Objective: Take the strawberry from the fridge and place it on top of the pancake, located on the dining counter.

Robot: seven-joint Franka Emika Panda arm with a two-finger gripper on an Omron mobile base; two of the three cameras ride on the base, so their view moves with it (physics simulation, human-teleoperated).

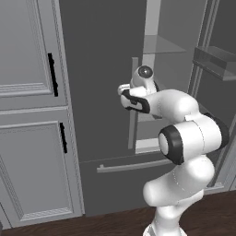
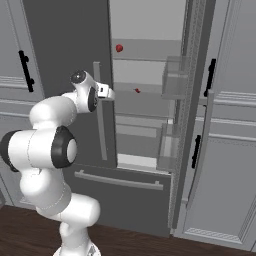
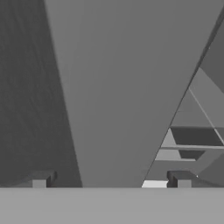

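Fridge (image 2: 75, 60) ahead; arm raised, jaws wide.

Room inventory, for you at the controls:

- Tall light-grey panelled cabinets (image 1: 27, 115), stacked doors with raised frames, standing on your left.
- Black bar handles (image 1: 53, 74) set upright near the cabinet door edges.
- A matching cabinet bank (image 2: 227, 140) on your right, also with black handles (image 2: 211, 75).
- Dark brown wood-plank floor (image 1: 110, 223) running along the cabinet bases, faintly glossy.
- Light even and soft, shadows weak.
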